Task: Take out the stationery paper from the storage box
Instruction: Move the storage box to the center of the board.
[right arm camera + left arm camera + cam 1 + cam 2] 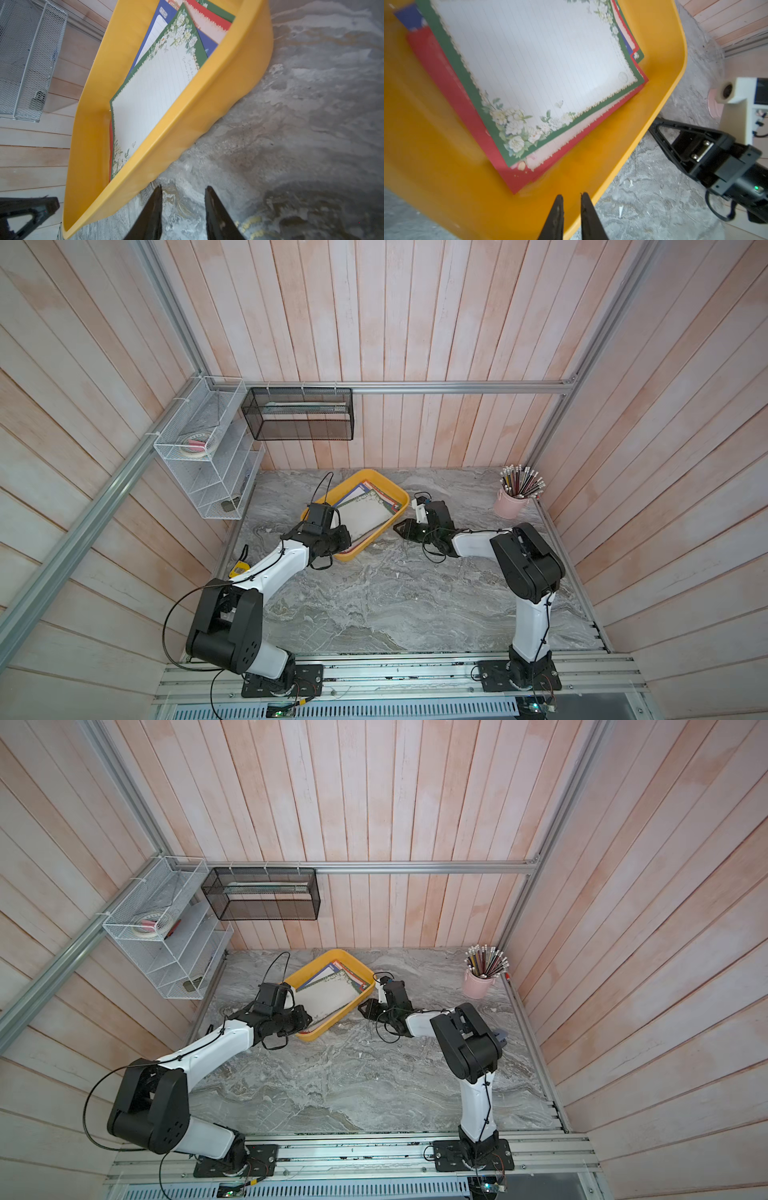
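Observation:
The yellow storage box (358,553) (325,1032) lies at an angle at the back middle of the marble table. Inside it is a stack of stationery paper (365,514) (328,996) (539,62) (149,99), a green-bordered floral sheet on top and red and blue sheets under it. My left gripper (347,541) (572,196) is at the box's near left corner. Its jaws stand close together, above the box's rim. My right gripper (401,526) (182,191) hovers open over bare table just outside the box's right wall (207,104), holding nothing.
A pink cup of pencils (510,504) stands at the back right. A white wire rack (208,456) hangs on the left wall and a black mesh basket (299,414) on the back wall. A small yellow object (237,570) lies by the table's left edge.

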